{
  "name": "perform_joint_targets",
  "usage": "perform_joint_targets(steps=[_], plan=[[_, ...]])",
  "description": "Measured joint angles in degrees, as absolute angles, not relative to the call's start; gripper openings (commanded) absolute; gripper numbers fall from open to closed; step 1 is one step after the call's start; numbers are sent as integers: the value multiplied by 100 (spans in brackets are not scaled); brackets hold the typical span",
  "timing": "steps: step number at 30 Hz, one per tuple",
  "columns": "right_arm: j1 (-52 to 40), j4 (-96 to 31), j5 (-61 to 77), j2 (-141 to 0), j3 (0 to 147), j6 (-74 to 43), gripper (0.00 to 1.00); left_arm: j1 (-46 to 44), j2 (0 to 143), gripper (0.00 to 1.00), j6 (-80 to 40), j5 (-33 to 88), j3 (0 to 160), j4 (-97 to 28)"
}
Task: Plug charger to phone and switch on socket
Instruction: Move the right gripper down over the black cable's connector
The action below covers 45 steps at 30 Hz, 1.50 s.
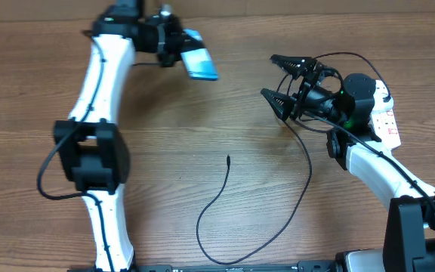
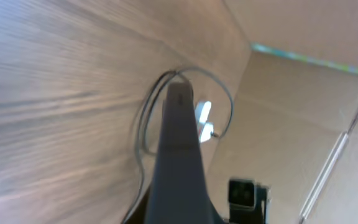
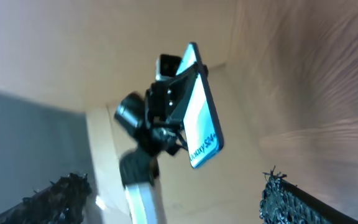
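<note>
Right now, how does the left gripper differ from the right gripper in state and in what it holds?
The left gripper is shut on the phone, while the right gripper stands open with nothing between its fingers. The left gripper is at the top of the overhead view, far from the socket; the right gripper is close beside that socket. Both are black, on white arms, above the wooden table.

The left arm point(image 1: 100, 83) is stretching far forward, the left gripper point(image 1: 180, 47) pinching shut at its end. The right arm point(image 1: 376, 162) is folding inward, the right gripper point(image 1: 268, 75) gaping wide, fingertips pointing left.
</note>
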State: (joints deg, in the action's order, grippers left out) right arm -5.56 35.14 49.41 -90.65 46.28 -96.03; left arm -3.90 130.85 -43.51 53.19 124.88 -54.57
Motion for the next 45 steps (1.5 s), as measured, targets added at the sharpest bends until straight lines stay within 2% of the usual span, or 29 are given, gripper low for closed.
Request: perform_joint_targets(steps=[9, 12, 18, 20, 25, 27, 29, 34, 45], plan=[[-685, 3503, 5833, -9065, 4670, -7896, 89, 292, 13085, 4, -1577, 6018, 12477, -7601], [-926, 2921, 5848, -9065, 5004, -7553, 90, 301, 13085, 4, -1116, 5994, 12475, -7867], [-1594, -779, 5096, -9050, 6436, -6106, 92, 301, 13085, 4, -720, 5933, 12475, -7887], [-1831, -2171, 4442, -9050, 6932, -5470, 93, 301, 13085, 4, -652, 5924, 12475, -7887], [-2679, -4287, 2265, -9050, 7415, -4154, 92, 301, 13085, 4, -276, 5867, 12475, -7911], [-3004, -4705, 1627, -9059, 7413, -4001, 94, 301, 13085, 4, -169, 5848, 12475, -7911], [-3481, -4845, 923, -9135, 7397, -3846, 94, 301, 13085, 4, -84, 5837, 12477, -7907], [-4160, -4816, 228, -9638, 7325, -3778, 90, 301, 13085, 4, 8, 5826, 12475, -7907], [-4333, -4777, -311, -10396, 7258, -4134, 88, 301, 13085, 4, 21, 5666, 12475, -7909]])
